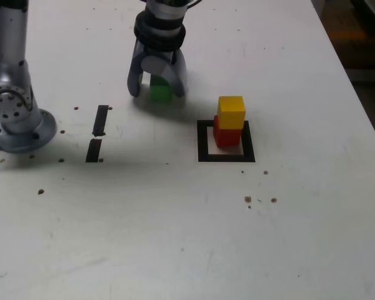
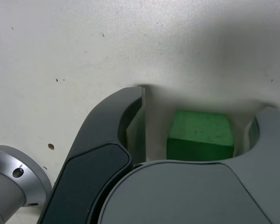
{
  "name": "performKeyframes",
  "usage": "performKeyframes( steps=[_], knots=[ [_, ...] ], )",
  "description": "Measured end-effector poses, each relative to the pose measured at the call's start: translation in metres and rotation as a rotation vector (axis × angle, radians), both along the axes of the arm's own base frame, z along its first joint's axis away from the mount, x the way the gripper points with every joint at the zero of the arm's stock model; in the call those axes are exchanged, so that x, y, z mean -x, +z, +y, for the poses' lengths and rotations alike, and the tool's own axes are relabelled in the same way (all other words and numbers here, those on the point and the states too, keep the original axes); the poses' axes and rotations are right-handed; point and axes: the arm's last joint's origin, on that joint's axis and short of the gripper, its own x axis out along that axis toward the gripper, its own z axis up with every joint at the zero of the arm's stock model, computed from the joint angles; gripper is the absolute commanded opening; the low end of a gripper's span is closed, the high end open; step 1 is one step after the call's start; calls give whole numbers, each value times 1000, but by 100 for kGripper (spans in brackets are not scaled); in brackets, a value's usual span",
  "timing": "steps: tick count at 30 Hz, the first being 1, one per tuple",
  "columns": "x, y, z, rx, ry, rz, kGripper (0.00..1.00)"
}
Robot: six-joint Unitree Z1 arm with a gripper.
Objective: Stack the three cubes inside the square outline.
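A green cube [image 1: 160,91] sits on the white table, to the exterior view's left of and behind the square outline [image 1: 203,141]. My gripper [image 1: 156,94] reaches down over it, one finger on each side. In the wrist view the green cube [image 2: 200,133] lies between the dark fingers of the gripper [image 2: 205,100], with a clear gap to one finger and a thin gap to the other, so the jaws stand open around it. Inside the black tape outline a yellow cube [image 1: 231,111] rests on a red cube [image 1: 227,135].
Two short black tape strips [image 1: 100,120] [image 1: 94,150] lie to the exterior view's left of the outline. The arm's grey base [image 1: 12,119] stands at the far left. Small brown specks dot the table. The table's edge [image 1: 362,106] runs along the right.
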Motion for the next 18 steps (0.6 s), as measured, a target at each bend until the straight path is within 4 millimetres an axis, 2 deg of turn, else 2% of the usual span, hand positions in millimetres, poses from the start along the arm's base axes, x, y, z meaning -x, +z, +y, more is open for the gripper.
performKeyframes(
  steps=[2, 5, 13, 18],
  knots=[
    [-1, 1, 1, -6, 2, -1, 43],
    [-2, 3, 1, -12, 3, -10, 28],
    [-3, 8, -3, 4, -7, -25, 18],
    [1, 26, -5, -4, -15, -40, 13]
  ],
)
